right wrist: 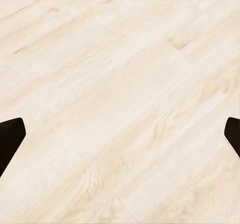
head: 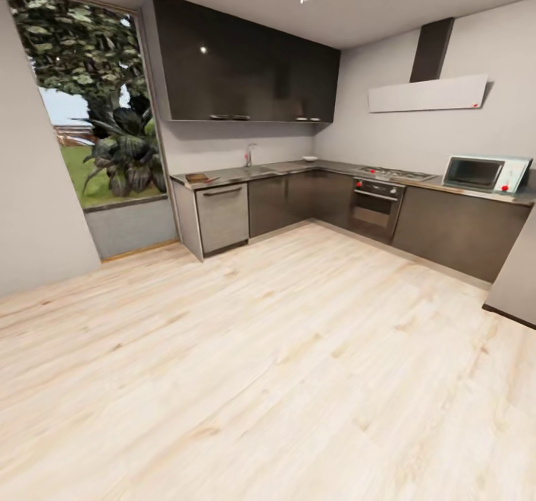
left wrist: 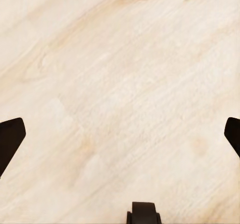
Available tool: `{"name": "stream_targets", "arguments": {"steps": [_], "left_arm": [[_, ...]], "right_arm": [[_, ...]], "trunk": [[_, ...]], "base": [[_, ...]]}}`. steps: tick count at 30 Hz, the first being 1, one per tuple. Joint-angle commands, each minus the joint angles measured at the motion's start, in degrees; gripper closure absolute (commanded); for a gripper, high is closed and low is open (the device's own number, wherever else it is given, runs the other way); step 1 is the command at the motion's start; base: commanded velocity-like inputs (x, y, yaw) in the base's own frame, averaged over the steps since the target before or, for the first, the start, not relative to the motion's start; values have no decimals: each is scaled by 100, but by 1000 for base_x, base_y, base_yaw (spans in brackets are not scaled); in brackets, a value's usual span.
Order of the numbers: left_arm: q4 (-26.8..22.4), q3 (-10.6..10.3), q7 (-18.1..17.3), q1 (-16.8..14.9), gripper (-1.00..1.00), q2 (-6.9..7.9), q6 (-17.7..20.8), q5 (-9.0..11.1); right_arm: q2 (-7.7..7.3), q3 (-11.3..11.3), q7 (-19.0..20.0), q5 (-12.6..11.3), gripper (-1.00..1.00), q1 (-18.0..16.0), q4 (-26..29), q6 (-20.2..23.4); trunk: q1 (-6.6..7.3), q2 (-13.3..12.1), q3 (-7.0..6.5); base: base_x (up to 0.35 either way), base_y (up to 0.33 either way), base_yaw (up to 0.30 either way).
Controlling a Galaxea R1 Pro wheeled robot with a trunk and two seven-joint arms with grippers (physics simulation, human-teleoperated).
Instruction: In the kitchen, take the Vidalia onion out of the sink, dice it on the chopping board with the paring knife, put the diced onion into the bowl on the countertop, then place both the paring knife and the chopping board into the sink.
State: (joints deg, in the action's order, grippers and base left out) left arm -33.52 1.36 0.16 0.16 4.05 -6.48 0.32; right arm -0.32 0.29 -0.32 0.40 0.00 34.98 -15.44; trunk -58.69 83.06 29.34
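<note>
Far off, bowl [head: 310,158] on countertop [head: 283,168]

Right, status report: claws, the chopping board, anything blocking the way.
Left claw and right claw open, empty, over the wood floor. Chopping board on the far countertop, tap beyond. Nothing visible in the way.
</note>
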Motion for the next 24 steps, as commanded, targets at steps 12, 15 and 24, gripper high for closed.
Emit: {"name": "stream_targets", "arguments": {"steps": [12,15,24], "left_arm": [[-6,4,2,2,-100,3,-11,3],[-6,4,2,2,-100,6,-11,3],[-6,4,2,2,-100,5,-11,3]], "right_arm": [[-2,6,-3,4,-100,0,1,-12],[2,6,-3,4,-100,0,0,-12],[-2,6,-3,4,-100,0,0,-12]], "trunk": [[-4,2,4],[-4,2,4],[-4,2,4]], "base": [[319,-36,0],[319,-3,0],[319,0,0]]}}
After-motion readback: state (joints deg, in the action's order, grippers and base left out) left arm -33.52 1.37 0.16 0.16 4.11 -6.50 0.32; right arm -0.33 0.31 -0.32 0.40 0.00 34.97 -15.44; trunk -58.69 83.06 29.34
